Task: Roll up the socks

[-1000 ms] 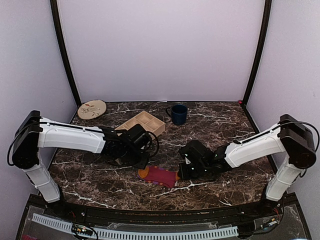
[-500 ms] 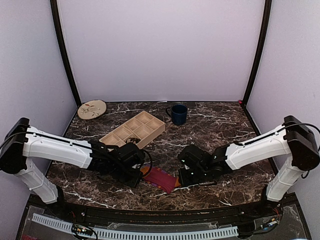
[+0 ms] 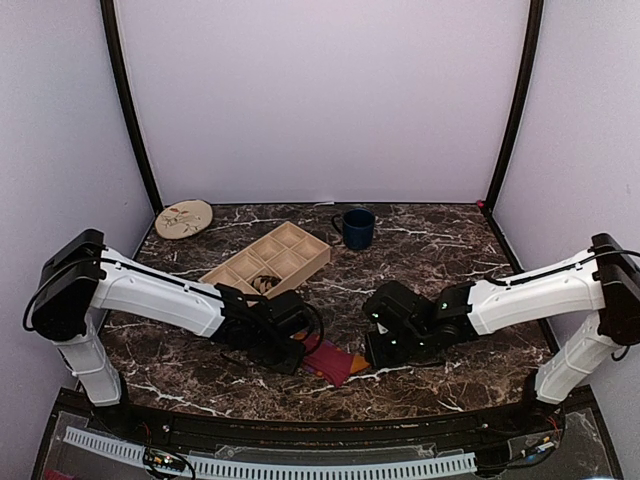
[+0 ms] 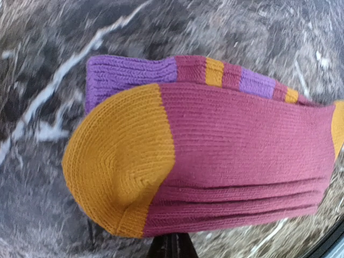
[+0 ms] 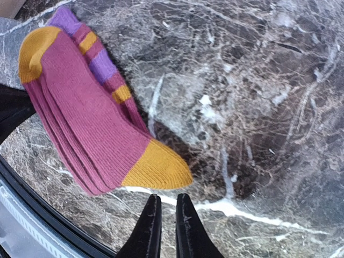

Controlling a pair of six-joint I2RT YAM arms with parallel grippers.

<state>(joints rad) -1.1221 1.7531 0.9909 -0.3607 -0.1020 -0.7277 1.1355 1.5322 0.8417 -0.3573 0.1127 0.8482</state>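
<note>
**Desk:** What lies in the middle?

**Photographer:** A purple striped sock (image 5: 91, 123), folded over on itself, on the dark veined marble table (image 3: 450, 240) near its front edge, between the two arms. The knit is ribbed. The top layer is deep raspberry with a rounded mustard-orange cap at each end. A purple band with red and orange stripes shows from under it.

**Desk:** And the left gripper (image 4: 172, 244)?

**Photographer:** Its dark fingers are pressed together at the sock's near edge, where the fabric bunches into long parallel creases. The edge covers the fingertips, so I cannot tell whether any fabric is caught between them.

**Desk:** The right gripper (image 5: 167, 201)?

**Photographer:** Its two black tapered fingers are barely parted, with a thin slit between them and nothing in it. They point at the sock's orange end from just beside it, over bare marble, and do not touch it.

**Desk:** What is behind them?

**Photographer:** A pale wooden tray (image 3: 318, 258), divided into square compartments, sits at an angle. Behind it stand a dark blue mug (image 3: 355, 228) and a round cream plate (image 3: 184, 218) with a sprig pattern, at the back left corner. All three are well apart from the sock.
</note>
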